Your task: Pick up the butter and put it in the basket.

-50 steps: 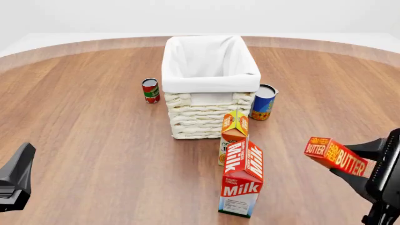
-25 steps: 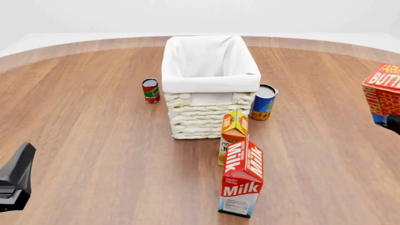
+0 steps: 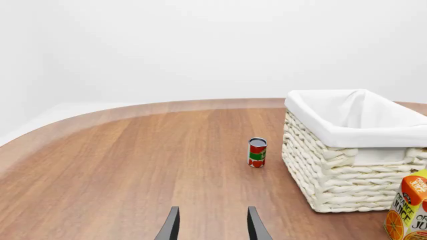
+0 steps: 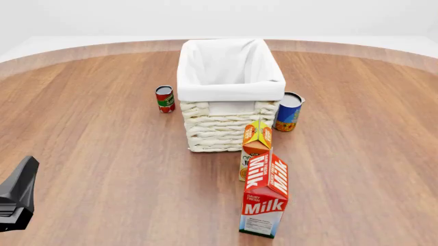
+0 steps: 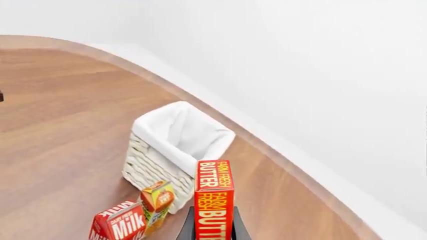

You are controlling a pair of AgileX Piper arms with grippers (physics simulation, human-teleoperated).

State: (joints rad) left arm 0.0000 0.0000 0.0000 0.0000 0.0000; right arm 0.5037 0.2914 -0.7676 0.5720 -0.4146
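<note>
We see the butter [image 5: 214, 200] only in the right wrist view, standing on end between the dark fingers [image 5: 187, 229] of the right gripper [image 5: 213, 231], which is clamped on its lower part. It is up in the air, well above the table [image 5: 53, 115], with the basket [image 5: 175, 150] below and beyond it in that view. In the front view neither the butter nor the right gripper shows; both are out of frame.

In the front view the basket [image 4: 230, 92] sits mid-table, white liner folded over the rim, nothing visible inside. A small red can [image 4: 165, 99] stands near its left side, apart from it. A blue can [image 4: 289, 111] stands at its right front corner, just beside the wicker. The juice carton [image 4: 257, 141] stands upright just in front of the basket's right front corner, and the milk carton [image 4: 265, 196] stands upright just in front of the juice, overlapping it in view; we cannot tell if they touch.

The left gripper [image 3: 213, 226] hangs low over bare wood at the table's near left, fingers parted with nothing between them. In the front view only a dark part of the left arm [image 4: 18, 197] shows at the lower left edge. In the left wrist view the red can [image 3: 257, 152] stands ahead, beside the basket [image 3: 347, 155], with the juice [image 3: 408, 210] at the frame edge.
</note>
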